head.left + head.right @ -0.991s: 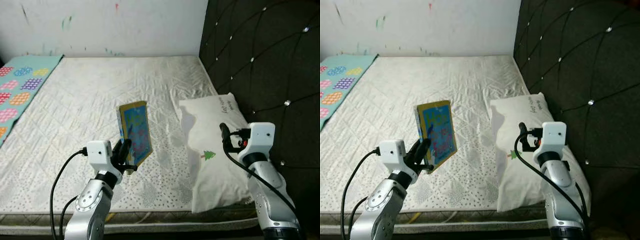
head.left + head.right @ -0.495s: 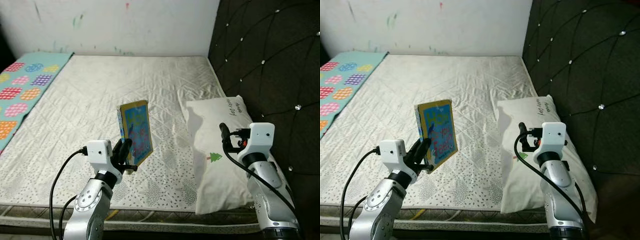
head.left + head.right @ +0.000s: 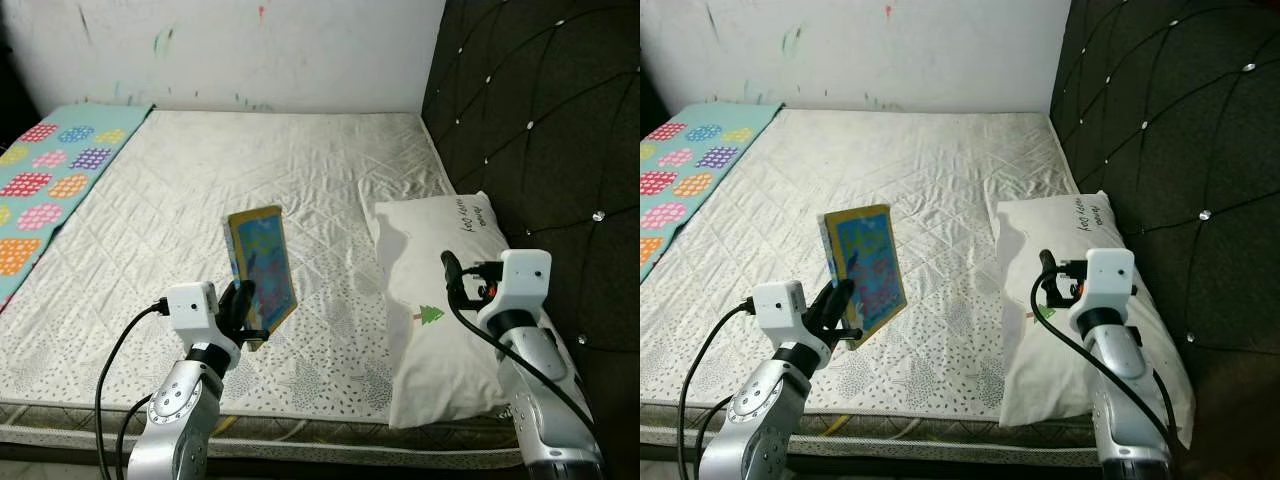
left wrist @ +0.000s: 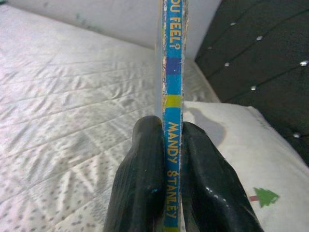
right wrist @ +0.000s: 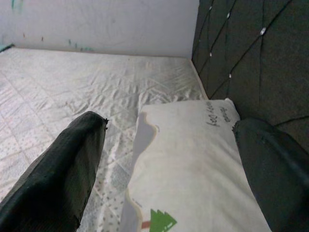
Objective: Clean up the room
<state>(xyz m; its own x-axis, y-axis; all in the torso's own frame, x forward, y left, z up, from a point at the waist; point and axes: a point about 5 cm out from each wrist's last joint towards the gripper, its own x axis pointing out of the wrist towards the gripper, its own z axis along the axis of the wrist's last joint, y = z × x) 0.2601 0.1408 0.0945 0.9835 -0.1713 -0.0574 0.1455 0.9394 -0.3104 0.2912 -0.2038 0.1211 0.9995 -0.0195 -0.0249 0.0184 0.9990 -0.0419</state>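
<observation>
A thin, colourful children's picture book (image 3: 262,272) with a blue spine and yellow-edged cover is pinched at the lower half of its spine edge between the two black fingers (image 4: 145,183) of the left gripper (image 3: 242,310), which is held up in front of the robot above the near part of the bed. In the left wrist view the fingers are seen pressed against both faces of the book, with the spine lettering "MANDY STANLEY" running between them. The book is held upright and slightly tilted, clear of the white quilted mattress (image 3: 200,190) that lies beneath it. The right gripper (image 3: 1045,283) is held over the near end of a white pillow (image 3: 440,300) printed with a small green tree and some handwriting-style text; its two black fingers (image 5: 63,169) are spread wide apart in the right wrist view, with nothing between them. The pillow is laid along the right side of the mattress, against a dark tufted headboard (image 3: 540,130) studded with shiny buttons. At the far left of the mattress a teal blanket (image 3: 50,185) patterned with pink, orange and purple dotted patches is spread. A white wall (image 3: 250,50) marked with small smears of colour is seen behind the bed.
</observation>
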